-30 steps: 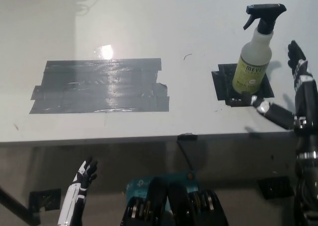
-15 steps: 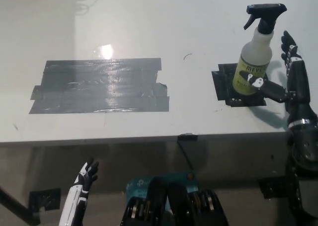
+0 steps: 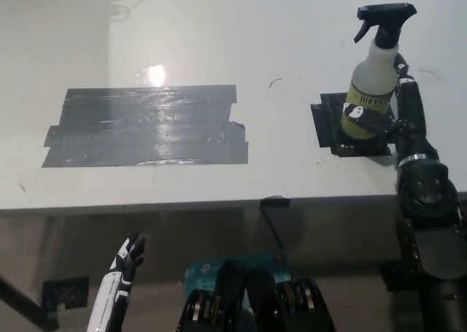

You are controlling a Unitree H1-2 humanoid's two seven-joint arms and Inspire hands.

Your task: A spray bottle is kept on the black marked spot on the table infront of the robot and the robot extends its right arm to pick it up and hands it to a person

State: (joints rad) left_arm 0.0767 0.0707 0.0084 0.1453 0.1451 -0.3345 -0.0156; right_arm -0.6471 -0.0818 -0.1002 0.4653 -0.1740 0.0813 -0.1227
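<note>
Black fingers of the right hand are open beside the spray bottle, upright on its black marked spot on the tabletop; close the grip low before lifting straight up.

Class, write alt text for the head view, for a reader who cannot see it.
The black right hand is open beside a spray bottle standing upright on a small black tape patch at the right of a white table. A larger patch of grey tape lies to the left, and the white left hand hangs below the table edge.
</note>
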